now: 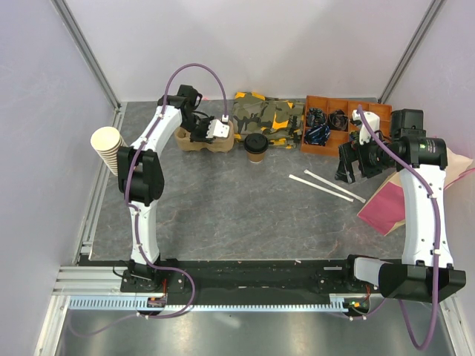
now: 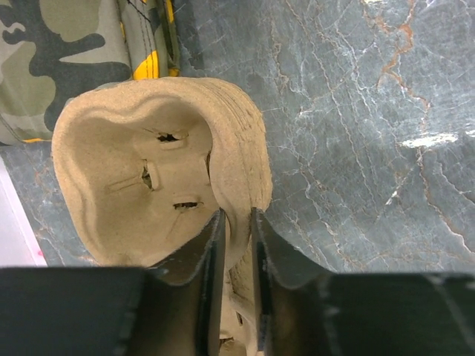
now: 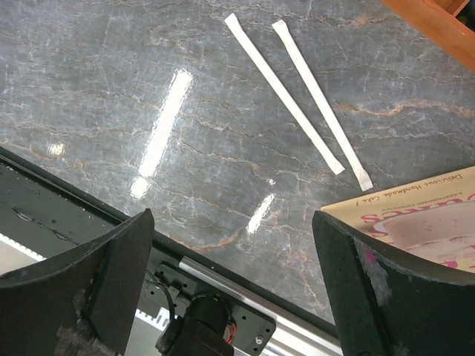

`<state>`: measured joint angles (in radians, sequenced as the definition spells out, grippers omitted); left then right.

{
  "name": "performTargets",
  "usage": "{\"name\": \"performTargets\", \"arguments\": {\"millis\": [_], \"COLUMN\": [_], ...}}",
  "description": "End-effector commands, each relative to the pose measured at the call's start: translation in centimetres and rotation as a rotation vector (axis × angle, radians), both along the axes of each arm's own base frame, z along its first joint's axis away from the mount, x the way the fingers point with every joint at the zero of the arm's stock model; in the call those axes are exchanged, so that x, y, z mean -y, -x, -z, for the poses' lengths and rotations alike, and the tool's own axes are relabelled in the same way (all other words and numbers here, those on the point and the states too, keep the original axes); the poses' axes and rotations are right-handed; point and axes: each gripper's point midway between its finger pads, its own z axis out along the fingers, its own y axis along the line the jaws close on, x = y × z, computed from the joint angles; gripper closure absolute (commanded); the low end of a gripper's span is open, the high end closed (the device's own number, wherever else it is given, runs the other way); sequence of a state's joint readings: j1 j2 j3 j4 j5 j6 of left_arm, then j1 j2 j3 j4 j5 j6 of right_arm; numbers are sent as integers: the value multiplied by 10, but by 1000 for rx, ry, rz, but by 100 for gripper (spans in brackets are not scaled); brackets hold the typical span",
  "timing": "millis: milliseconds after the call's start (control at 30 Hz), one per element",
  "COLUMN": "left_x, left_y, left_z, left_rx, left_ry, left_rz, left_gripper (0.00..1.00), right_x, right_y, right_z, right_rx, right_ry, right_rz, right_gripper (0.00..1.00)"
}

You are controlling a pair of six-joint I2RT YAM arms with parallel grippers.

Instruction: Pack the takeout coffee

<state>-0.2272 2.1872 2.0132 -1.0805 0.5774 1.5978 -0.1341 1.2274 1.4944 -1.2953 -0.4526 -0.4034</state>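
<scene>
**Two arms out, coffee on the table beside the carrier**

Nearest the arms, on the right side of the table, a pink paper bag stands upright against the right edge. Two paper-wrapped straws sit side by side just left of it. The right gripper hangs over that patch with its jaws spread wide, touching nothing.

Over at the left edge, a stack of lidless paper cups stands upright.

Further back, the takeout coffee stands upright with its black lid on, near the far edge around the middle. It's on the table just right of the pulp cup carrier, not in it. The one pocket the left wrist camera looks into shows only bare pulp floor. The left gripper is pinching that carrier's wall, one finger inside the pocket and one outside, jaws nearly together.

Behind the cup is a camo cloth. At the far right is an orange divided tray with small dark things in its compartments, too small to make out.
</scene>
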Motion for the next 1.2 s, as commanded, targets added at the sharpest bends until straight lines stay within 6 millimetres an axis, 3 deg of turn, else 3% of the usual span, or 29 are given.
{"name": "performTargets", "arguments": {"millis": [0,167,300,400,533,600,700,733,767,833,867,933,967,1033,1067,1133,1167], "left_x": [10,12,12,14,14,13,13,14,14,13,14,14,14,13,14,14,14], "left_y": [-1,3,2,3,4,5,5,5,5,5,5,7,7,7,5,6,5], "left_z": [-28,-36,-43,-48,-48,-48,-48,-48,-47,-51,-46,-45,-44,-41,-43,-40,-41], "left_rx": [54,60,66,71,62,58,59,75,77,97,98,100,106,106,121,124,137], "left_ry": [42,57,73,83,89,88,96,98,102,109,112,118,120,122,124,125,128], "left_rz": [42,47,40,41,32,25,6,6,0,-6,-9,-11,-14,-19,-20,-20,-20], "left_gripper": [78,80,82,87,96,97,98,98,98,98,98,98,98,98,98,98,98], "right_x": [-6,-24,-36,-46,-67,-91,-128,-145,-154,-176,-184,-200,-216,-236,-241,-257,-262], "right_y": [-3,-5,-18,-33,-74,-96,-116,-126,-138,-157,-172,-190,-199,-209,-218,-229,-238], "right_z": [-4,-8,-9,-12,-23,-32,-30,-41,-32,-40,-23,-24,-4,-1,14,12,26], "right_rx": [19,32,37,29,122,155,161,186,163,178,140,140,98,117,109,132,112], "right_ry": [-38,-135,-223,-308,-416,-476,-511,-555,-572,-628,-630,-636,-619,-600,-577,-586,-586], "right_rz": [-16,-64,-80,-80,-38,-27,-31,-23,-9,29,70,112,135,131,150,142,153], "right_gripper": [4,6,8,12,16,18,20,20,20,20,21,22,22,22,23,24,26]}}
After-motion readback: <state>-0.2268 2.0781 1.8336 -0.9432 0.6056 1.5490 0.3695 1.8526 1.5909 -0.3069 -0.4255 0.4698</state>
